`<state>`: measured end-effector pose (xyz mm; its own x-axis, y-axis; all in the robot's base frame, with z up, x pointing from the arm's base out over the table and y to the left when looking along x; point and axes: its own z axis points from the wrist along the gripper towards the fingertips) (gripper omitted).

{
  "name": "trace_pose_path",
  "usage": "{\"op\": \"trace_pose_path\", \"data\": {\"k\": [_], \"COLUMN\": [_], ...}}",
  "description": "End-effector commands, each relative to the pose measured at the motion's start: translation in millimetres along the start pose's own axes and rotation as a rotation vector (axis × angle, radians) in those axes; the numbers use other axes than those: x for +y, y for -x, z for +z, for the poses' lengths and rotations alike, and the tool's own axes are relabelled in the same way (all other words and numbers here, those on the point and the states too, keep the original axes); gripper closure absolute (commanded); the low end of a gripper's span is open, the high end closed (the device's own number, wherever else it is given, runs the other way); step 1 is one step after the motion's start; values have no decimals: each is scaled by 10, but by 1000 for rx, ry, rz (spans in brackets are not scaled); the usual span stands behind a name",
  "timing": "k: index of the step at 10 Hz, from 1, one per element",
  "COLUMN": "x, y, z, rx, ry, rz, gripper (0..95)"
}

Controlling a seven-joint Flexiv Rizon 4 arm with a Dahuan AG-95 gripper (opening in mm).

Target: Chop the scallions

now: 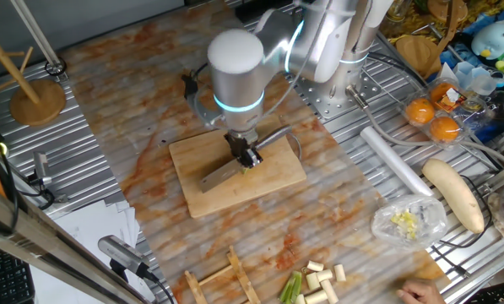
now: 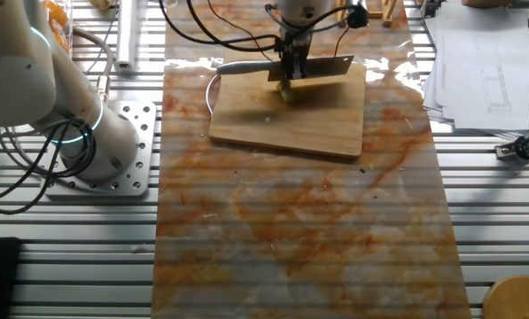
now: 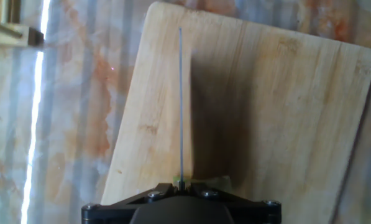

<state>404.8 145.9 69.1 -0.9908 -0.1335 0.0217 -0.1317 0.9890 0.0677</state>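
We hold the knife [image 1: 226, 171] in our gripper [image 1: 248, 157], the fingers clamped on the top of its blade, above the wooden cutting board [image 1: 277, 176]. The blade hangs edge-down over the board; in the hand view it shows as a thin line [image 3: 181, 106] running along the board [image 3: 278, 112]. A small yellow-green scallion piece [image 2: 285, 89] lies on the board [image 2: 308, 124] right under the gripper [image 2: 292, 73]. More scallions [image 1: 315, 282], cut white stalk pieces and green ends, lie well away from the board, at the table's near edge in one fixed view.
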Motion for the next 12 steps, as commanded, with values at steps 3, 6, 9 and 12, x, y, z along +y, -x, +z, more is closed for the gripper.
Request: {"op": "trace_pose_path", "data": {"k": [3,6,9,12], "x": [40,37,30,-18], "y": [-21,-69,-75,-77], "z": [-7,2,0,93], "rx": [4,7,9,0], "ry": [-2,-9,-11,-26], "rz": [2,-5,-6,-11], "gripper": [950,950,950,950]}}
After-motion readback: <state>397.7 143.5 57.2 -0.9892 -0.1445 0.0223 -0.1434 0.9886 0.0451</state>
